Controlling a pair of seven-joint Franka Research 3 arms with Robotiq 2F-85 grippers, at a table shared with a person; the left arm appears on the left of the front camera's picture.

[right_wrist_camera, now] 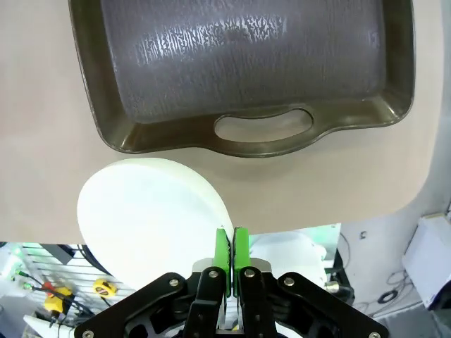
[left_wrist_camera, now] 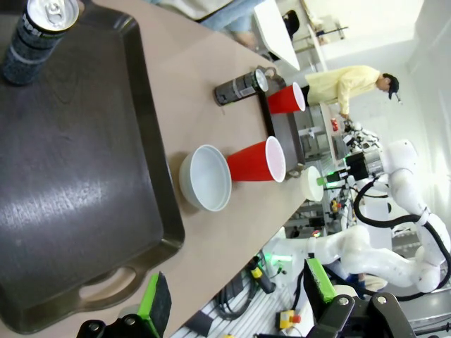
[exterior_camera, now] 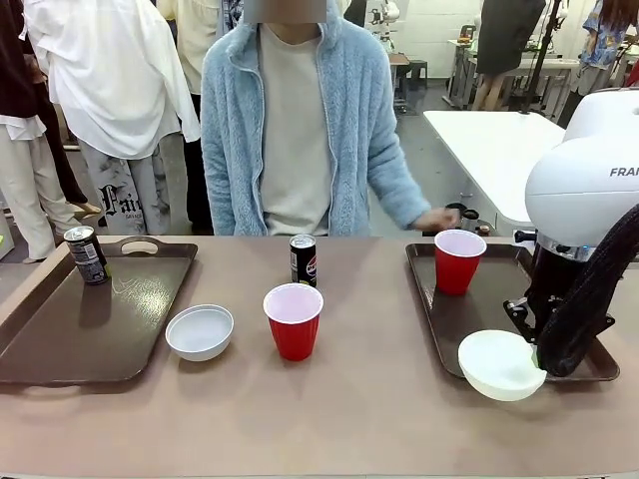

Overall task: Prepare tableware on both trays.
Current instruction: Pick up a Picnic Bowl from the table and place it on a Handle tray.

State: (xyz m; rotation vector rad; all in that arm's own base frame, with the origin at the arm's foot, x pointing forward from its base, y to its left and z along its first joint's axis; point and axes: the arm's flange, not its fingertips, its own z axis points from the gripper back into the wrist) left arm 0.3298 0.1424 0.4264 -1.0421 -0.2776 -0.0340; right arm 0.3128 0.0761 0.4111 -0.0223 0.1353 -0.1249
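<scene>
In the front view the right gripper is mostly hidden behind its arm's black cable sleeve, and the right tray is partly hidden under that arm near the picture's edge. The right wrist view makes it plain: the jaws are pressed together on the thin rim of a white bowl. This bowl hangs at the near left corner of the right tray, partly over its rim and partly over the counter; whether it touches the tray cannot be told. The left gripper has its jaws wide apart with nothing between them, above the handle end of the left tray. The counter is plain matte tan, in a busy workroom with a white table behind. A person in a pale blue fleece stands at the far side, one hand just beyond the right tray's far rim. A red cup stands upright on the right tray. A second red cup, white inside, a second white bowl and a dark can stand on the counter between the glossy brown trays. A second dark can stands in the left tray's far corner.
</scene>
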